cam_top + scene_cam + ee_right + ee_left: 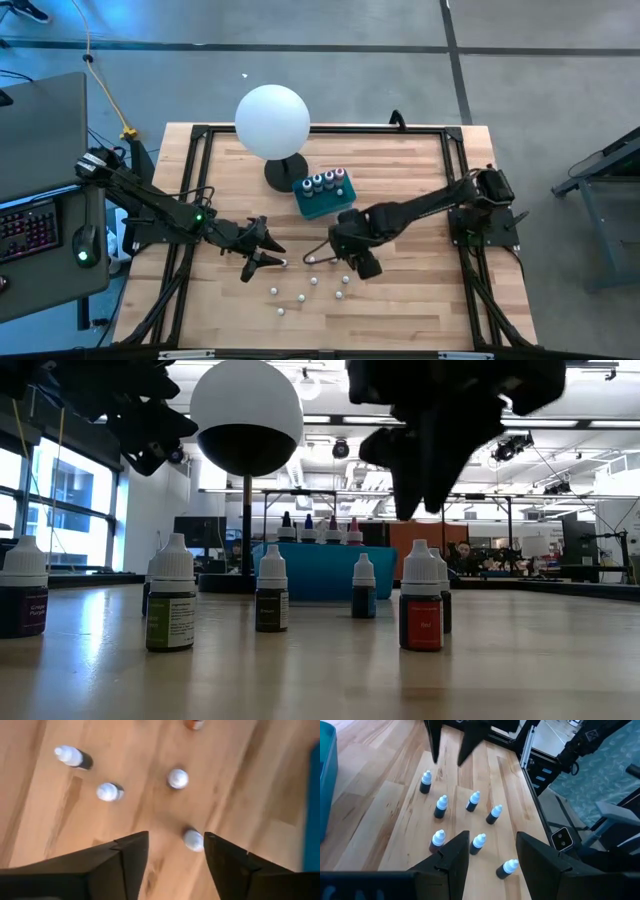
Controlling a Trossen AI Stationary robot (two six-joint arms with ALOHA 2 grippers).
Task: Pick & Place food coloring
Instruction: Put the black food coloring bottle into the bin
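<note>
White-capped food coloring bottles [312, 281] stand loose on the wooden table [420, 310], near the teal tray [322, 200] — four more sit in it. The right gripper [175, 851] hovers over one bottle, fingers spread and empty; I judge the pick is beginning, needing a straight descent. The left gripper [491, 851] waits nearby, also spread. Labels are unreadable.

left gripper [262, 250] fingers parted, right gripper [352, 268] fingers parted

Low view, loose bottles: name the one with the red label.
It is the bottle standing right of centre, below the dark gripper. Its label is red; the others near it show green, purple or dark labels.
</note>
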